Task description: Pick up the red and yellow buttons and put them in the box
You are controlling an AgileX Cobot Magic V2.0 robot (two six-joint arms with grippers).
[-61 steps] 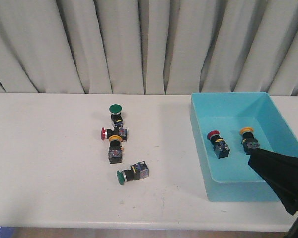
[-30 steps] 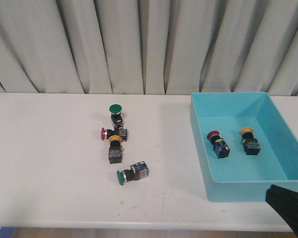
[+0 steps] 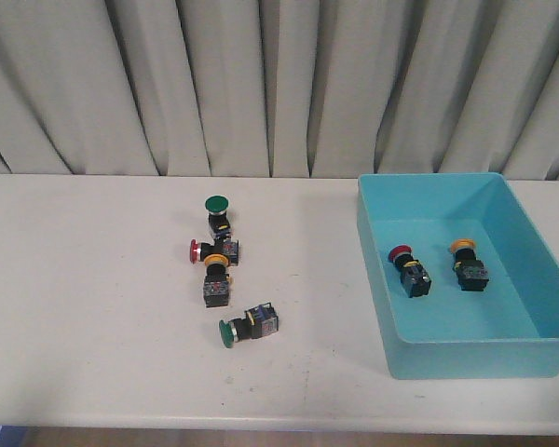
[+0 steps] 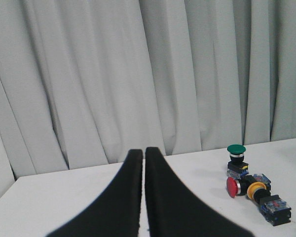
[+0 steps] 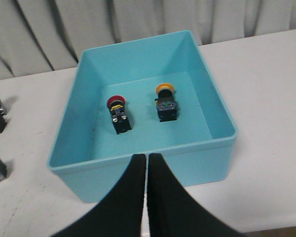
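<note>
Right gripper [image 5: 147,163], fingers together and empty, has backed out of the front view toward the table's near right corner (left gripper [image 4: 143,158] shut too), leaving a red button [image 3: 409,270] and yellow button [image 3: 467,264] in the box [image 3: 377,279], with a red [image 3: 201,250] and a yellow [image 3: 216,277] left mid-table

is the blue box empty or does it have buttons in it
Not empty: the box holds two switches lying on its floor, one red-capped and one yellow-capped.
</note>
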